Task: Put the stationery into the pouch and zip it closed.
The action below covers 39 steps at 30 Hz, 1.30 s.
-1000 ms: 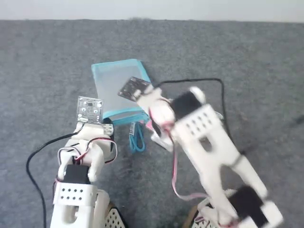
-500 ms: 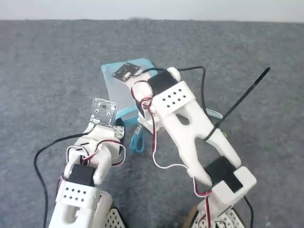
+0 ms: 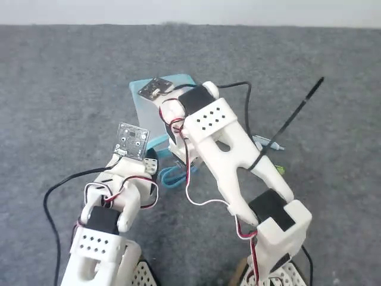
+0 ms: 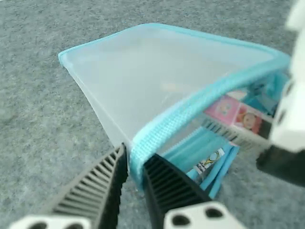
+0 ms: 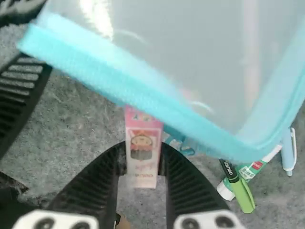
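Two arms now crowd the pouch (image 4: pixel 157 81), which lies on the grey desk (image 3: pixel 59 89) with its open end toward the robot. The left arm (image 3: pixel 113 196) sits at that end. The left jaws are clamped on the pouch's blue zip edge near one corner, holding the upper lip off the lower one so the mouth gapes. Over the last second the right arm (image 3: pixel 232 155) has moved a little further over the pouch, and the pouch itself has shifted only slightly. The right jaws are closed on a pink packet (image 5: pixel 140 157), gripped by its sides. In the left wrist view its printed face shows just under the raised lip, so it seems to stand at the mouth, entering but not yet let go. By my judgement the task is mid-insertion, and the packet needs pushing deeper into the pouch before release. A green marker (image 5: pixel 240 193) and a blue pen (image 5: pixel 287 152) lie on the desk just beside the pouch's open end, not yet packed. A blue loop (image 3: pixel 172 177) rests near the mouth. The zip cannot sensibly be drawn until those pens go in.
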{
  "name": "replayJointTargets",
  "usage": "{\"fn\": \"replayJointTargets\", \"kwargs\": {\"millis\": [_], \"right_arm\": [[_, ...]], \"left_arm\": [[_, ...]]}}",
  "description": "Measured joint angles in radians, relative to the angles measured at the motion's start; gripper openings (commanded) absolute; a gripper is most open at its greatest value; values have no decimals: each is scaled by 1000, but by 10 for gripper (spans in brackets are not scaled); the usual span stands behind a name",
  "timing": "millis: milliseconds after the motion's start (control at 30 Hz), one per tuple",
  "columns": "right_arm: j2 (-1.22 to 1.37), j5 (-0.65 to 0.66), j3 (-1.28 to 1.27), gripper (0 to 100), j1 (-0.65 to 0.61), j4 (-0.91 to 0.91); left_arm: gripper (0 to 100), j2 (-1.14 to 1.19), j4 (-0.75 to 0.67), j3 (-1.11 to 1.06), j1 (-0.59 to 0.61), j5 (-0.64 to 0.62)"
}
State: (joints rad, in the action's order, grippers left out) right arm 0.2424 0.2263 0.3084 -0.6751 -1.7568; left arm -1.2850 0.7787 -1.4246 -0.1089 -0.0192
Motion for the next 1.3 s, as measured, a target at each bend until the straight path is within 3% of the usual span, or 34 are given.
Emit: {"fn": "replayJointTargets", "kwargs": {"millis": [367,667,1033,1300], "right_arm": [[14,-21,97,10,52,-3],[14,-21,173,152,52,-5],[12,-15,178,144,60,-5],[12,-23,178,144,74,11]], "left_arm": [[11,-2,8,5,-110,74],[11,-11,8,9,-110,74],[11,-2,17,2,-17,64],[11,0,20,0,-15,51]]}}
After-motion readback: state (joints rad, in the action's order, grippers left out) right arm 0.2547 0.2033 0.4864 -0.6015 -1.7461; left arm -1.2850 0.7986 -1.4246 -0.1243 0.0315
